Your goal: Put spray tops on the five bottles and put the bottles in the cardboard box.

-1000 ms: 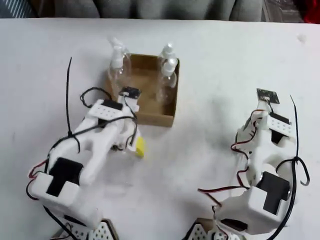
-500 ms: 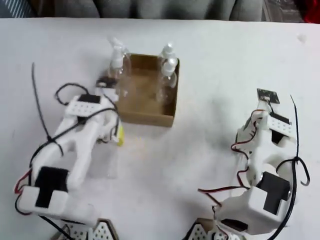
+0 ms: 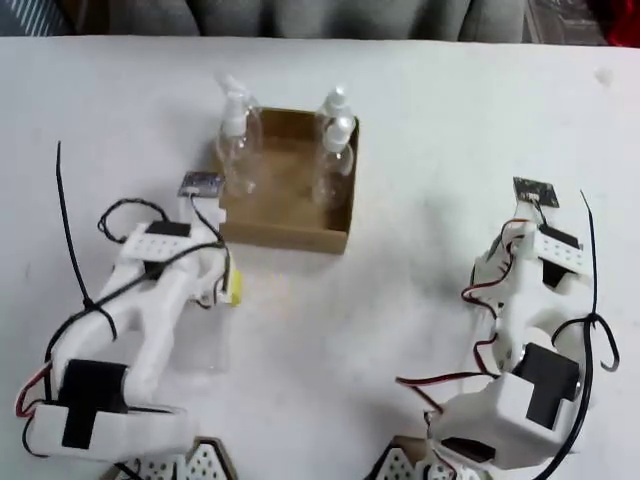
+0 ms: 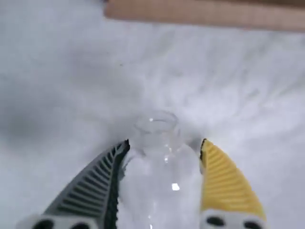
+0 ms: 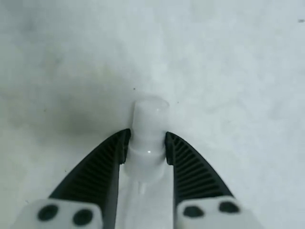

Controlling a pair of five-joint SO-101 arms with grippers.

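In the left wrist view my left gripper (image 4: 164, 145) is shut on a clear bottle (image 4: 159, 164) with a bare, open neck, held between the grey finger and the yellow finger (image 4: 224, 183). In the high view that gripper (image 3: 224, 288) sits just off the near left corner of the cardboard box (image 3: 285, 232). Several capped bottles (image 3: 338, 140) stand at the box's left and right sides. My right gripper (image 5: 147, 136) is shut on a white spray top (image 5: 148, 125) over bare table. The right arm (image 3: 530, 270) lies far right of the box.
The white table (image 3: 400, 280) is bare between the two arms and in front of the box. Loose black and red cables (image 3: 70, 230) stick out around both arms. The table's far edge runs behind the box.
My left arm has swung left and drawn back from the box's front toward its near left corner, bottle still held. The right arm has not moved.
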